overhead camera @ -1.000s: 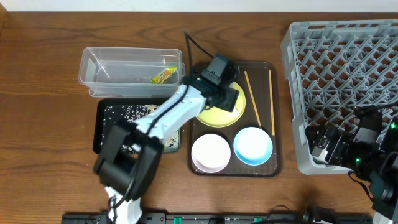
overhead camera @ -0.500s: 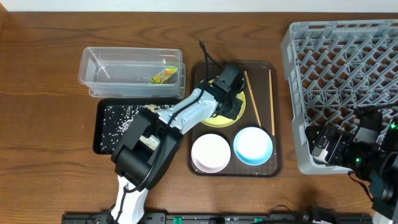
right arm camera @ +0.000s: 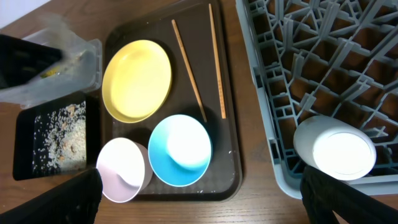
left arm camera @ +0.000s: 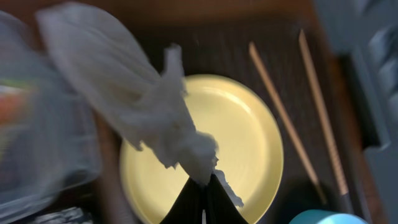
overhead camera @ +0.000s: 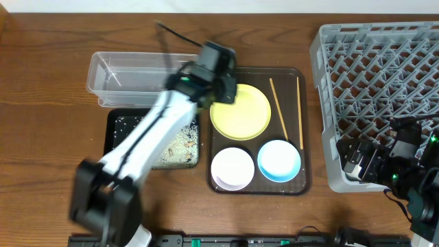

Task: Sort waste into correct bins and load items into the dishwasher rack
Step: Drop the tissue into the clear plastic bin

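Left pincer point(left arm camera: 202, 186): I see it clamped tight on a bit of crumpled white paper point(left arm camera: 124, 93), which trails out beyond the tips
Paper's place: in the air over the left part of the plate point(overhead camera: 240, 111), close to the tub point(overhead camera: 130, 75)
Right pincer point(right arm camera: 199, 202): spread wide with nothing between the tips, high above the near edge of the rack point(overhead camera: 384, 68)
Plate: yellow-green and bare, at the back of the brown tray point(overhead camera: 305, 184)
Bowls: white bowl point(overhead camera: 232, 168) and blue bowl point(overhead camera: 279, 160) side by side in front of the plate, white on the left
Chopsticks point(overhead camera: 278, 106): two, lying apart on the brown tray, right of the plate
Tub: clear, behind the black tray point(overhead camera: 110, 140), left of the brown tray
Black tray: rice point(overhead camera: 175, 144) scattered inside
Rack: grey, at the right of the worktop point(overhead camera: 48, 103); my right wrist view shows a white cup point(right arm camera: 336, 149) in its near part
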You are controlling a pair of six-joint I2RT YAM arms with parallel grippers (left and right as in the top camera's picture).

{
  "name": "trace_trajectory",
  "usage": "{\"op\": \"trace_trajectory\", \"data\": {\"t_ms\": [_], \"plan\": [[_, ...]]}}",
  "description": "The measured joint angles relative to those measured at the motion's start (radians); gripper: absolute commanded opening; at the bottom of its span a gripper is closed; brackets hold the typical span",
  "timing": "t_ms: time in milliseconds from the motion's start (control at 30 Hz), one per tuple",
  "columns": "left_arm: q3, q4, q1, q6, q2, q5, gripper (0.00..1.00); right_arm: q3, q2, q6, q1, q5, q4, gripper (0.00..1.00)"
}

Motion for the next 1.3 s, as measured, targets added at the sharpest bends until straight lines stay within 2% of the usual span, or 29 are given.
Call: {"op": "trace_trajectory", "data": {"t_ms": [100, 267, 300, 367, 400, 433, 667, 867, 1000, 1167, 1300], "plan": [[0.003, -0.017, 0.053, -0.001, -0.058, 0.000, 0.06, 0.000, 0.000, 0.000, 0.000, 0.000, 0.000, 0.99], [0.003, -0.027, 0.150, -0.002, -0.045, -0.009, 0.07, 0.000, 0.000, 0.000, 0.000, 0.000, 0.000, 0.99], [0.003, -0.027, 0.168, -0.002, -0.037, -0.013, 0.17, 0.000, 0.000, 0.000, 0.000, 0.000, 0.000, 0.99], [0.003, -0.030, 0.206, 0.000, -0.016, -0.023, 0.47, 0.000, 0.000, 0.000, 0.000, 0.000, 0.000, 0.99], [0.003, -0.034, 0.219, -0.002, -0.005, -0.024, 0.54, 0.000, 0.000, 0.000, 0.000, 0.000, 0.000, 0.99], [0.003, -0.043, 0.229, -0.008, 0.006, -0.024, 0.56, 0.000, 0.000, 0.000, 0.000, 0.000, 0.000, 0.99], [0.004, -0.142, 0.246, -0.016, 0.000, -0.014, 0.57, 0.000, 0.000, 0.000, 0.000, 0.000, 0.000, 0.99], [0.011, -0.256, 0.224, -0.016, -0.154, 0.001, 0.57, 0.000, 0.000, 0.000, 0.000, 0.000, 0.003, 0.99], [0.021, -0.349, 0.192, -0.015, -0.286, 0.005, 0.63, 0.000, 0.000, 0.000, 0.000, 0.003, 0.003, 0.99], [0.024, -0.450, 0.164, -0.014, -0.436, 0.006, 0.79, 0.000, 0.000, 0.000, 0.000, 0.003, 0.003, 0.99], [0.026, -0.518, 0.164, -0.019, -0.534, 0.005, 0.82, 0.000, 0.000, 0.000, 0.000, 0.004, 0.003, 0.99]]}}
